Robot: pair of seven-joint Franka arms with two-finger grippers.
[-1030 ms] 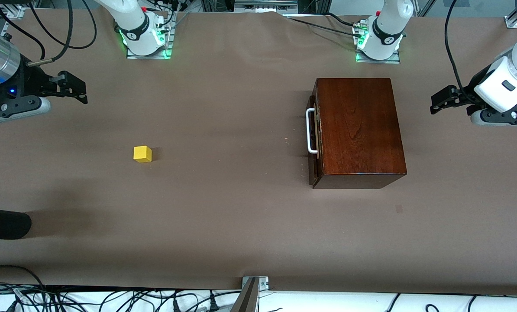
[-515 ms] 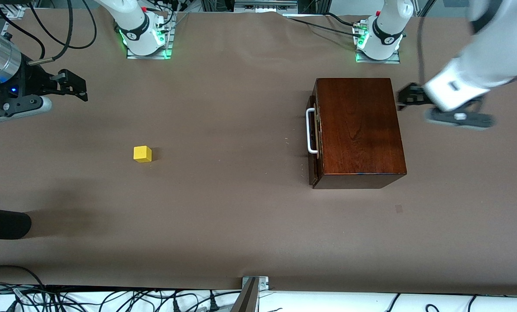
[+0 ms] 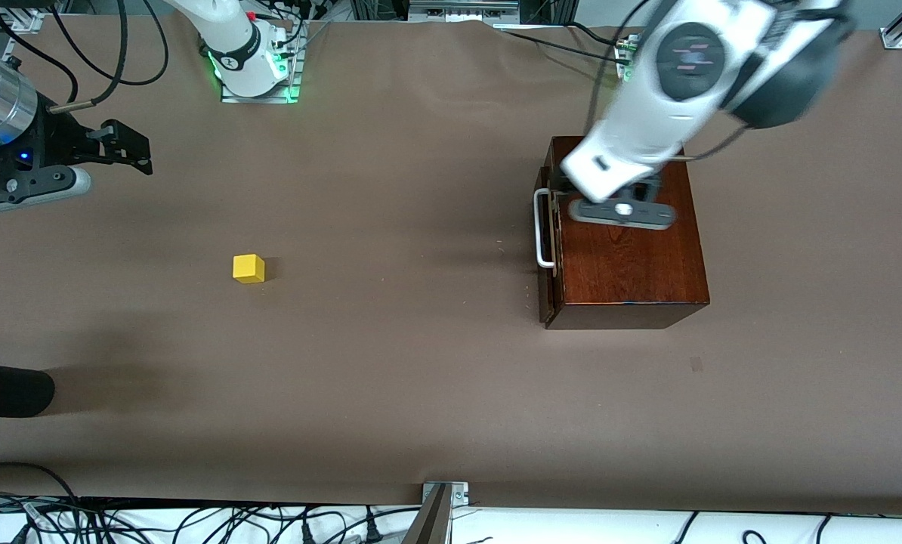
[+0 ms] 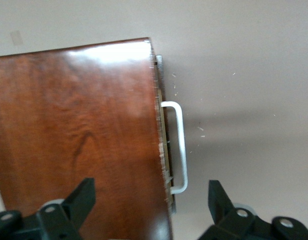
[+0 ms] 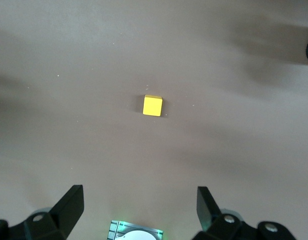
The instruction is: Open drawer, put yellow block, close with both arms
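The left arm has swung in from its end of the counter, and its tool [image 4: 149, 210] now hangs over the wooden box [image 3: 628, 249], spread wide with nothing in it, still well above the handle [image 3: 544, 229]. That looks like the start of the opening step; the drawer [image 3: 548, 242] itself sits shut, flush with the box. The right tool [image 5: 140, 212] has not moved: it waits with its fingers wide and empty, above the counter [image 3: 390, 363] at its own arm's end. The yellow block [image 3: 248, 268] lies alone on the bare counter, well apart from the box, a small plain cube.
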